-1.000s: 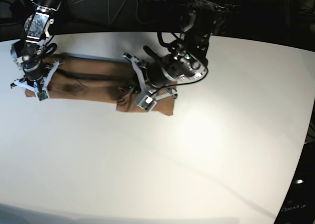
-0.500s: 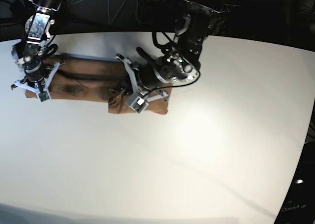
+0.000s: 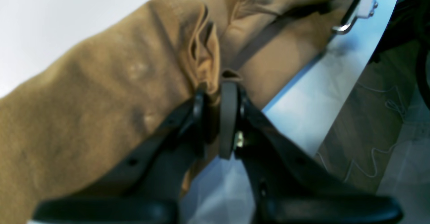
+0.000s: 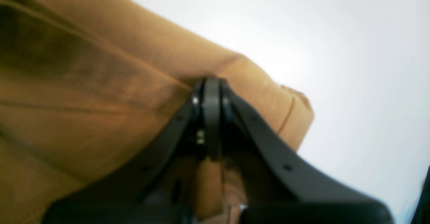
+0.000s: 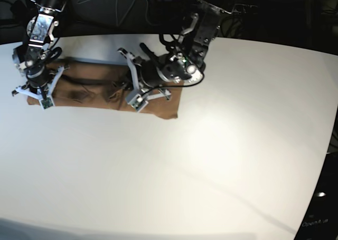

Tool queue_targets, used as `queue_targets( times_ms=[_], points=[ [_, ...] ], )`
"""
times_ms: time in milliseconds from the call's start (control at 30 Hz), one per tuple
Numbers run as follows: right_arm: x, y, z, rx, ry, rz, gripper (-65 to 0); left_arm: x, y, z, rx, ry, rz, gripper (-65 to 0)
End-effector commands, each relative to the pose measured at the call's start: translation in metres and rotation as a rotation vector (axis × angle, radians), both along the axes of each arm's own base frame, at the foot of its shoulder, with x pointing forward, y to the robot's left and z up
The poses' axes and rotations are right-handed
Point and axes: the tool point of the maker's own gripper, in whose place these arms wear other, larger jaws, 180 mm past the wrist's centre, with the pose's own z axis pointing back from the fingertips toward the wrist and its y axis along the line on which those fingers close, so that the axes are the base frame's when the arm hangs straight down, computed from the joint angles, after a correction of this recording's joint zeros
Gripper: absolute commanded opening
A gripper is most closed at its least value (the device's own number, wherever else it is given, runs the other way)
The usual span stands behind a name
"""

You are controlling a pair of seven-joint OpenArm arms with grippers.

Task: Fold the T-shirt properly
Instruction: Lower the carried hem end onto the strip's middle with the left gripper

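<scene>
The left end effector (image 3: 216, 93) is pinched narrow on a bunched fold of the T-shirt (image 5: 90, 89), cloth caught between its fingers. The right end effector (image 4: 210, 89) is clamped nearly flat on the shirt's other end, at a folded edge. The shirt lies as a long band on the white worktop (image 5: 211, 161) — one end under each end effector.

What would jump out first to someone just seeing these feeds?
The tan T-shirt lies as a long narrow band across the far left part of the white table, with an arm at each end. The left gripper is shut on a bunched fold near the band's middle, cloth puckering above its tips. The right gripper is shut on the cloth at the band's far left end.
</scene>
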Motion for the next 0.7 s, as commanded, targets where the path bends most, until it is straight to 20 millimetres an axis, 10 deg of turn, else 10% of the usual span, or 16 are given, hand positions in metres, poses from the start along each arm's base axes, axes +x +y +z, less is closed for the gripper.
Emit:
queue_targets(
  times_ms=[0, 267, 567, 667],
  points=[
    [-0.009, 0.001, -0.008, -0.004, 0.058, 0.014, -64.3, 0.004, -0.009, 0.008, -0.043, -0.011, 0.001, -62.5],
    [-0.010, 0.000, -0.008, -0.013, 0.064, 0.015, -64.3, 0.006, -0.012, -0.010, -0.058, 0.022, 0.010, -60.2],
    [-0.011, 0.003, -0.011, -0.024, 0.075, 0.020, -64.3, 0.006, -0.020, 0.004, -0.159, 0.054, 0.025, -18.7],
    [-0.011, 0.003, -0.011, -0.023, 0.074, 0.021, -64.3, 0.005, -0.024, 0.009, -0.195, 0.066, 0.026, -15.5]
  ],
)
